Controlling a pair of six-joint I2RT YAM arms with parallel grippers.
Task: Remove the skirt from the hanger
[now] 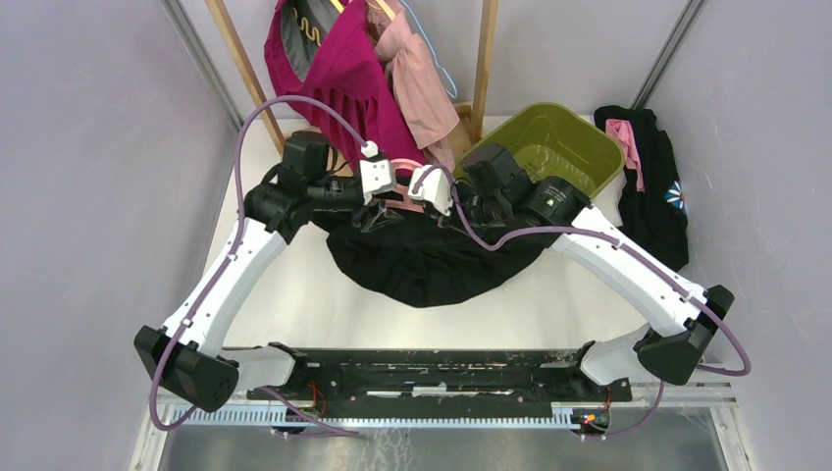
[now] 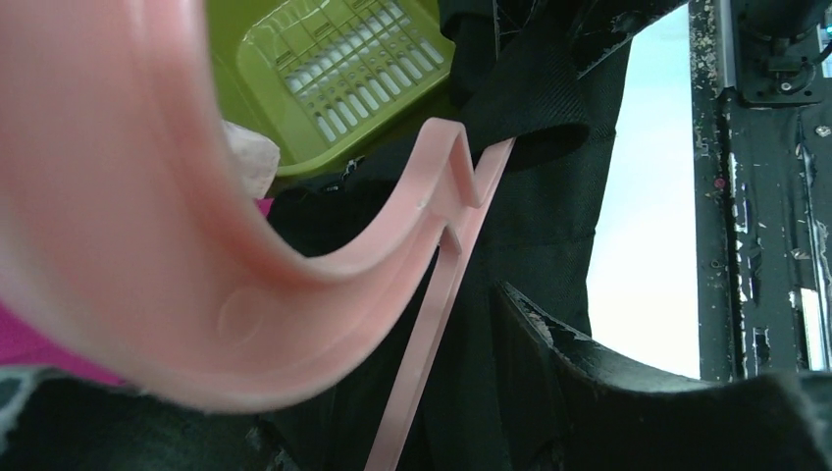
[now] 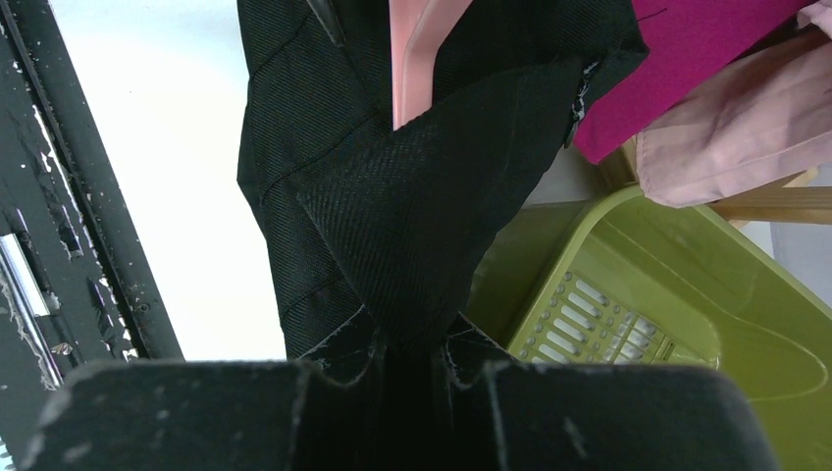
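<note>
One black skirt [image 1: 432, 260] and one pink hanger [image 2: 294, 285] sit just left of the single green basket [image 1: 589, 147]. Two hung garments, magenta [image 1: 343, 78] and pale pink [image 1: 422, 88], are behind the basket's left side, and bare white table [image 1: 294, 294] lies open farther left. The skirt is dark woven cloth, hem fanned in a half circle, a band lying over the hanger's notch. The right gripper [image 3: 407, 343] is clenched on a skirt fold; the left gripper [image 1: 381, 211] is at the hanger, and I cannot tell its grip.

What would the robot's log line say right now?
right pincer: shut on skirt | left pincer: by hanger, grip unclear | skirt: on hanger
</note>
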